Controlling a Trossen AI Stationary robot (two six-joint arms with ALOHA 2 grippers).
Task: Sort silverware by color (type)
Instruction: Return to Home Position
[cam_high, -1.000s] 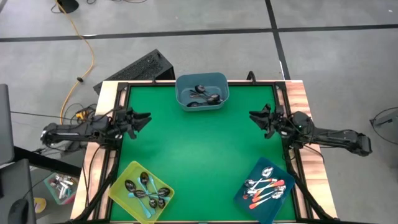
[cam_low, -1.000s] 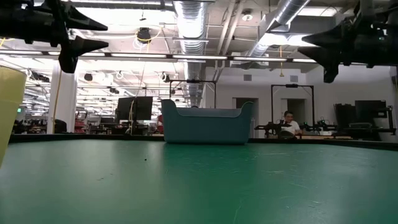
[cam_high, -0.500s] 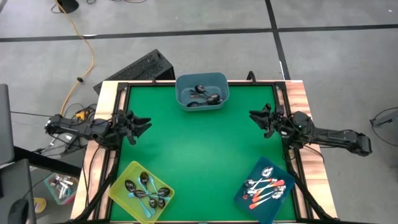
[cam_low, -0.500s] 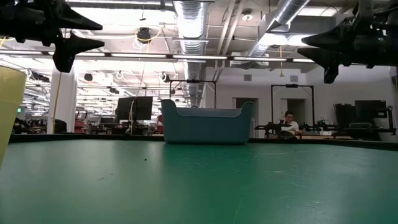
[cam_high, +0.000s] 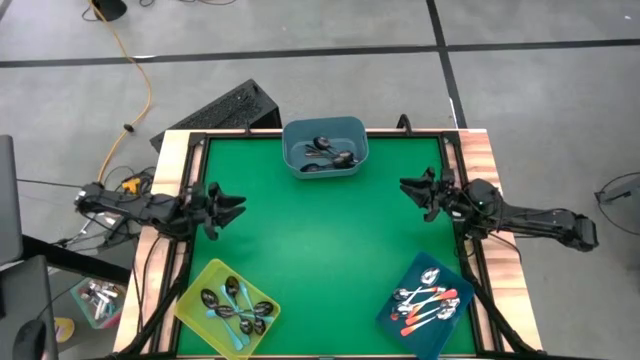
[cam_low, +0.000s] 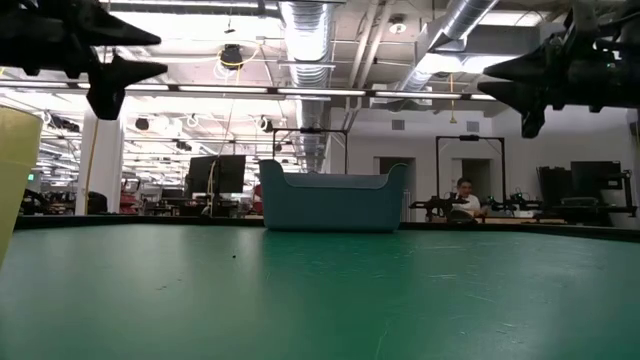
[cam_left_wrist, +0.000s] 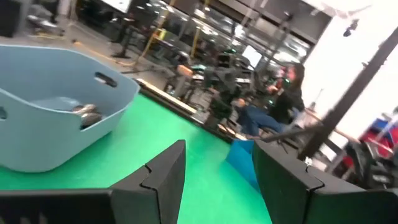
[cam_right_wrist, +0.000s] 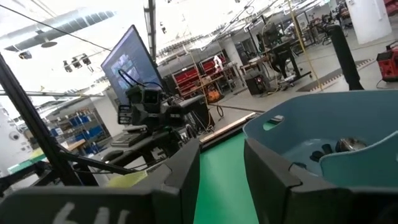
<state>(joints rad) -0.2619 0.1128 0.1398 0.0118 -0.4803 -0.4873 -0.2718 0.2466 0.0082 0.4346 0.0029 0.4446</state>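
High view: the spoons are all in bins. The dark spoons (cam_high: 325, 152) lie in the grey bin (cam_high: 291, 140) at the far edge. The teal spoons (cam_high: 236, 308) are in the yellow bin (cam_high: 195, 283), and the orange spoons (cam_high: 428, 306) are in the blue bin (cam_high: 392, 305). I see none loose on the mat (cam_high: 320, 240). The left gripper (cam_high: 230, 210) hangs over the mat's left edge and the right gripper (cam_high: 411, 197) over its right edge. Both are spread and hold nothing. What remains seems to be parking the arms. The main risk is an arm dropping low on the way and catching a bin: the yellow bin is near the left arm, and the blue bin is near the right arm. The blue bin looks set partly over the table's frame, so a knock could tip it and spill sorted spoons.

Low view: the left gripper (cam_low: 125, 70) and right gripper (cam_low: 530, 85) ride high above the mat, well above the grey bin (cam_low: 330, 205). That height is the safety margin, and losing it early would cause contact.

Left wrist view: the gripper (cam_left_wrist: 219, 149) has a wide gap between its fingers and nothing in it. The grey bin (cam_left_wrist: 56, 130) is ahead.

Right wrist view: the gripper (cam_right_wrist: 221, 146) is likewise spread and bare, with the grey bin (cam_right_wrist: 311, 140) close by. A sweep toward the bin could shove it.
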